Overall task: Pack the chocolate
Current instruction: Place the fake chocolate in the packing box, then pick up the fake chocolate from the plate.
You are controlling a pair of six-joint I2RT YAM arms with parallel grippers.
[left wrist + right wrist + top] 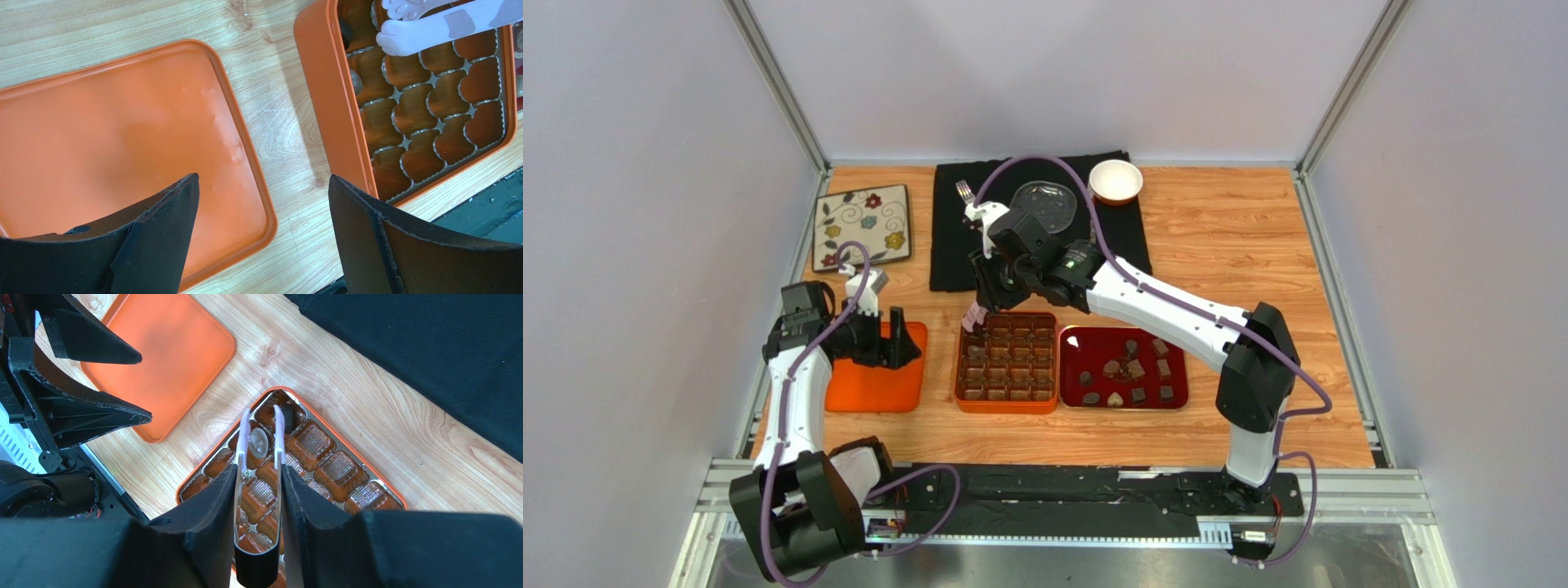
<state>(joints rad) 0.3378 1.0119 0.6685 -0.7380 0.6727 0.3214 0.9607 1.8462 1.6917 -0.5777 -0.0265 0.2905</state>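
Observation:
My right gripper is shut on a pair of tongs with a black spring end and white tips. The tips straddle a round piece of chocolate that sits in a compartment near the far left corner of the orange box. In the top view the right gripper hangs over that corner of the box. Several more chocolate pieces lie in the red tray. My left gripper is open and empty above the orange lid.
A black cloth at the back holds a glass plate, a fork and a white bowl. A floral tile lies at the back left. Grey walls close off both table sides.

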